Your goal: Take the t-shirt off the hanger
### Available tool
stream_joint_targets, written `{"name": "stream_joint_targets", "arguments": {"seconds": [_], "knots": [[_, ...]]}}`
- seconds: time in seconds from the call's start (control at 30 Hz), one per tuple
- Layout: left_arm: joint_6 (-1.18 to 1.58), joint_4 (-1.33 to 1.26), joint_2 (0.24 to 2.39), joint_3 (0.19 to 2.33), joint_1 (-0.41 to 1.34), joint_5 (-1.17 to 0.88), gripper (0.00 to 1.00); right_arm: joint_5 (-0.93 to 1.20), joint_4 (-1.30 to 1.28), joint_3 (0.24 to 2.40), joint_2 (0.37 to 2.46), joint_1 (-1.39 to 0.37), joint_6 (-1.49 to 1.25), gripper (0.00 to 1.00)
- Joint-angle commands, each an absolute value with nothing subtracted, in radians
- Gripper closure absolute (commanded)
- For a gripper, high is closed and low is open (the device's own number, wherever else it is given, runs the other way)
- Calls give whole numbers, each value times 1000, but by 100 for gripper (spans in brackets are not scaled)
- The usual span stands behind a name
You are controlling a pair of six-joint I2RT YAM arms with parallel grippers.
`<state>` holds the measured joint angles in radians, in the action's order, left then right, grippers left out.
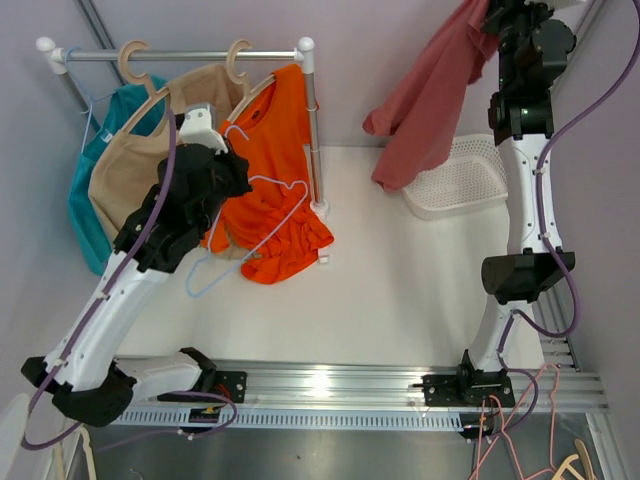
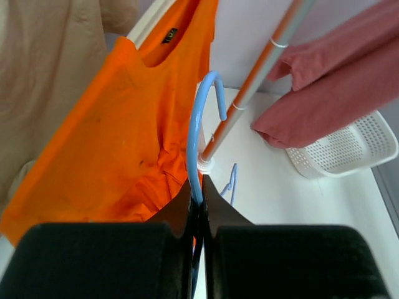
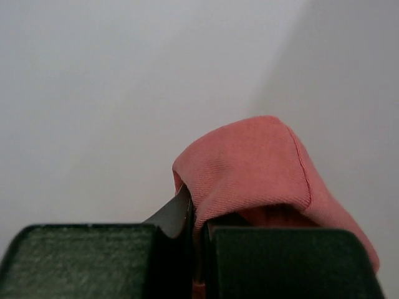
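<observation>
A dusty-red t-shirt (image 1: 430, 110) hangs free in the air at the upper right, above the white basket, with my right gripper (image 1: 492, 20) shut on its top. In the right wrist view the red cloth (image 3: 249, 162) folds over the closed right gripper (image 3: 198, 208). A thin light-blue hanger (image 1: 283, 183) carries no garment and lies across the front of the orange shirt. My left gripper (image 1: 232, 165) is shut on it. In the left wrist view the blue hanger (image 2: 194, 124) rises hook-up out of the closed left gripper (image 2: 198, 187). The t-shirt (image 2: 336, 99) shows at the right.
A clothes rack (image 1: 180, 55) with a silver post (image 1: 312, 120) stands at the back left. On it hang an orange shirt (image 1: 270, 230), a beige shirt (image 1: 125, 165) and a teal one (image 1: 85, 210). A white perforated basket (image 1: 460, 180) sits at the back right.
</observation>
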<state>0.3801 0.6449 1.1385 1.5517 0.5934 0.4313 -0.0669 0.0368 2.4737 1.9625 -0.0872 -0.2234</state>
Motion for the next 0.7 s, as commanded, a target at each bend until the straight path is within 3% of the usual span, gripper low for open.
{"name": "stream_joint_targets", "arguments": {"seconds": [0.0, 0.07, 0.3, 0.57, 0.6, 0.63, 0.67], "knots": [[354, 578, 1164, 1570, 526, 411, 100, -118, 110, 2354, 1873, -37, -259, 100], [353, 510, 1152, 1545, 470, 367, 99, -94, 65, 2293, 1862, -9, -322, 100], [266, 439, 1213, 1574, 397, 324, 99, -167, -554, 2287, 2021, 21, -426, 100], [183, 287, 1270, 1594, 397, 166, 99, -32, -765, 2293, 2299, 97, -456, 100], [164, 278, 1284, 1614, 397, 157, 100, -12, -820, 2354, 2318, 104, -465, 90], [154, 262, 1292, 1617, 397, 144, 99, -24, -865, 2394, 2336, 109, -477, 36], [144, 247, 1298, 1620, 397, 120, 99, -53, -897, 2422, 2344, 112, -485, 14]]}}
